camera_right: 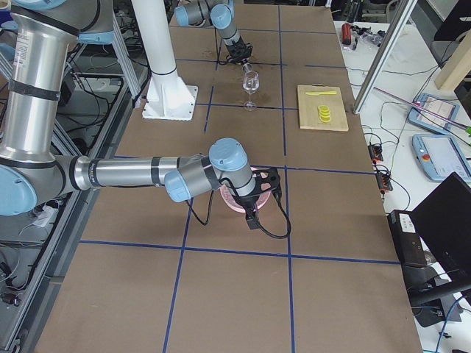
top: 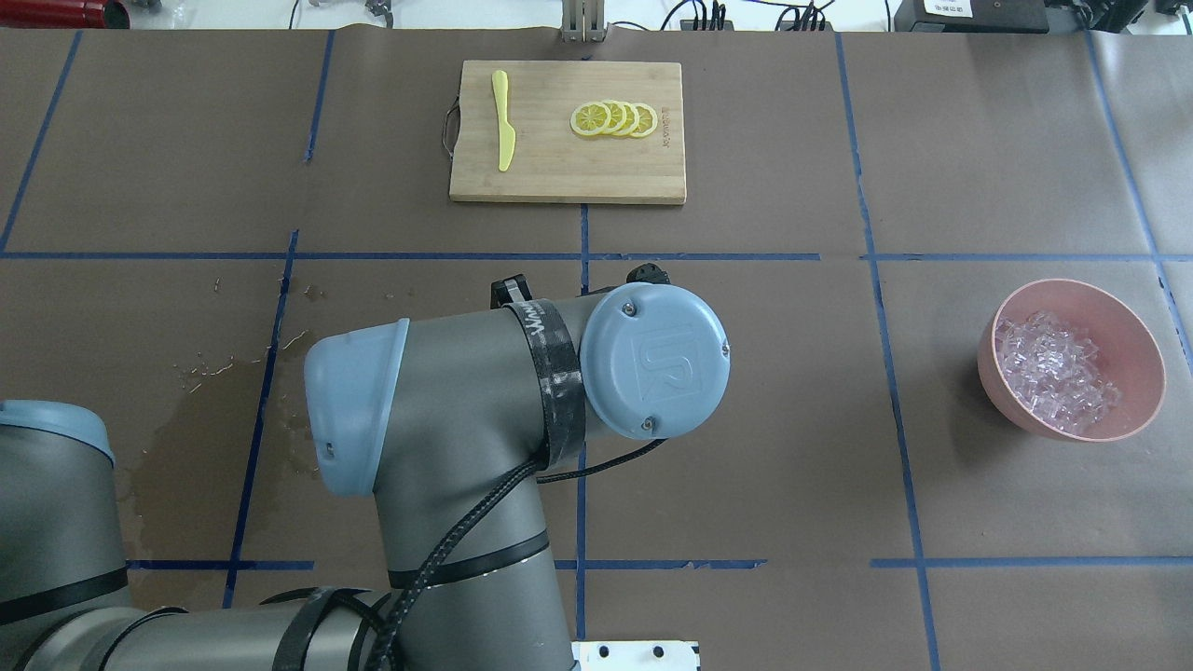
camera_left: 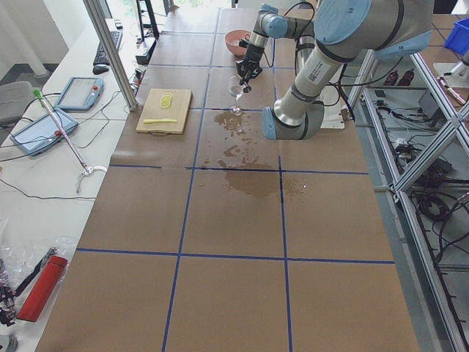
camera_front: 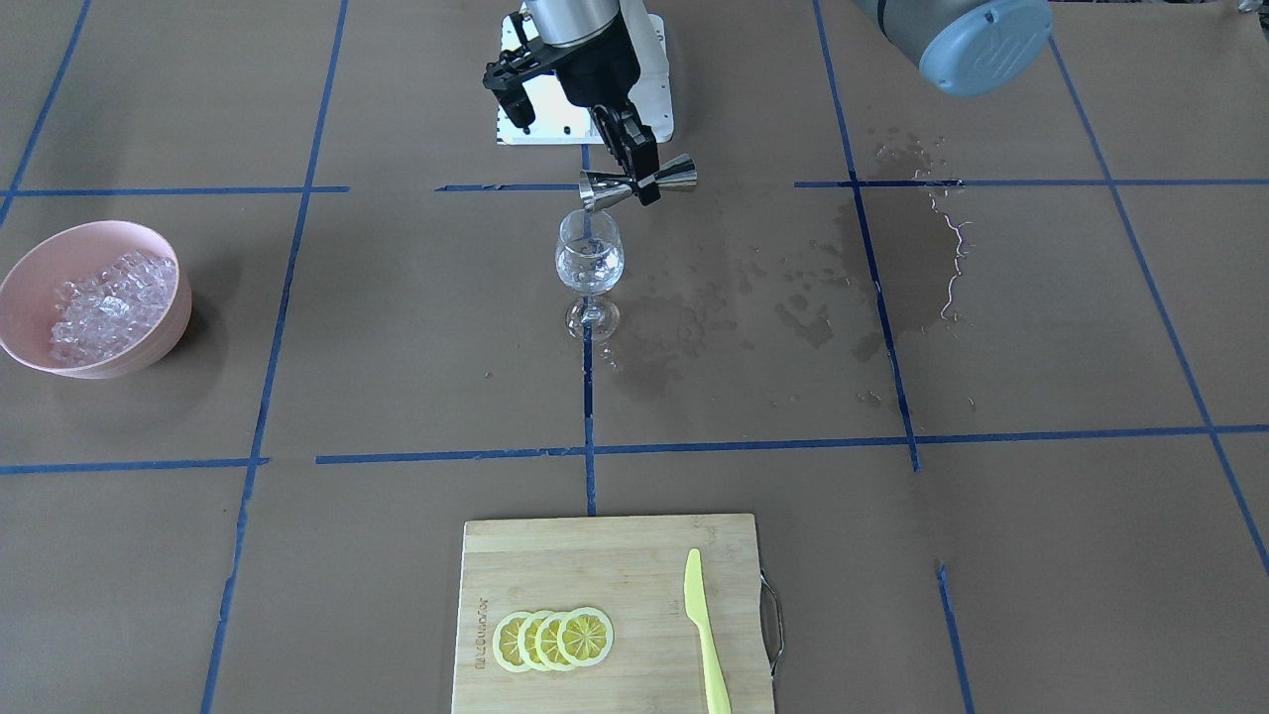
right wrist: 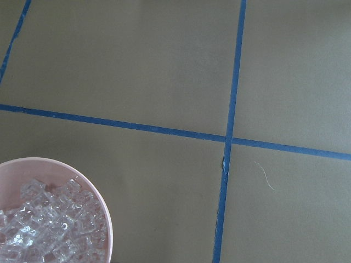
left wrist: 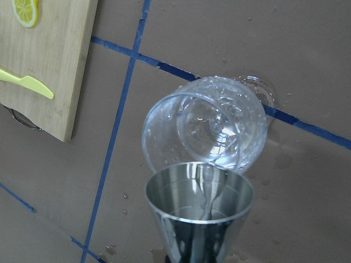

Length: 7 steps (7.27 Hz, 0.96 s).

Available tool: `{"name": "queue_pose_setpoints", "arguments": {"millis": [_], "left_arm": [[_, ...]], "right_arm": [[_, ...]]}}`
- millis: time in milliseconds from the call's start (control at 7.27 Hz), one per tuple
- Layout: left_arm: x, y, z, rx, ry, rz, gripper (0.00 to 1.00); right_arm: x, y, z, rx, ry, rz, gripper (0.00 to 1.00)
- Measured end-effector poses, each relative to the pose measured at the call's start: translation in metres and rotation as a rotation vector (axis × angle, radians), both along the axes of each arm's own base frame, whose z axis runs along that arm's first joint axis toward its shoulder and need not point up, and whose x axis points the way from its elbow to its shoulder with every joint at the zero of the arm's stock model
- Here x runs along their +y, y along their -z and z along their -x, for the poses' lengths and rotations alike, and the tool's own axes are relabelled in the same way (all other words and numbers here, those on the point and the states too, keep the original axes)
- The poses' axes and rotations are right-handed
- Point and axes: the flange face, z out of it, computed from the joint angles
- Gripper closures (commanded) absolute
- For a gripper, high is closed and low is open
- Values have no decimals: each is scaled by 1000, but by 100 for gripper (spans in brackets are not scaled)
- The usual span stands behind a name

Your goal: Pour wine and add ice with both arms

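Note:
My left gripper [camera_front: 646, 180] is shut on the waist of a steel jigger [camera_front: 606, 189], which lies tipped on its side with its mouth just above the rim of the clear stemmed wine glass [camera_front: 589, 256]. The left wrist view shows the jigger's mouth [left wrist: 200, 205] at the glass's rim [left wrist: 208, 123]. A little clear wine [camera_front: 589, 272] sits in the glass. The ice [camera_front: 104, 307] is heaped in a pink bowl [camera_front: 171, 327]. My right gripper [camera_right: 254, 209] hangs by the bowl [camera_right: 234, 200] in the exterior right view only. It is open.
A bamboo cutting board [camera_front: 595, 555] with lemon slices [camera_front: 553, 640] and a yellow knife [camera_front: 705, 630] lies at the operators' edge. Wet patches [camera_front: 892, 248] darken the paper beside the glass. A white post base [camera_front: 649, 89] stands behind the left gripper.

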Motion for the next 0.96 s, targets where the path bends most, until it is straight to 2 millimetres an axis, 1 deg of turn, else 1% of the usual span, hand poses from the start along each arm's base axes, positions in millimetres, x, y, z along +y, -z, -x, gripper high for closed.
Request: {"name": "queue_pose_setpoints", "arguments": {"millis": [138, 413, 550, 688, 826, 963], "left_arm": [[-5, 4, 6, 9, 11, -1, 100], [-23, 12, 30, 62, 63, 7, 100], [-31, 15, 51, 130, 103, 17, 100], [-35, 14, 77, 204, 136, 18, 100], [-42, 12, 103, 261, 167, 9, 100], [-51, 5, 125, 310, 198, -8, 100]], "right_arm": [[0, 0, 0, 0, 0, 0, 0], [0, 0, 0, -1, 0, 0, 0], [0, 0, 0, -1, 1, -1, 0], [0, 0, 0, -1, 2, -1, 0], [0, 0, 0, -1, 2, -1, 0], [0, 0, 0, 0, 2, -1, 0]]}}
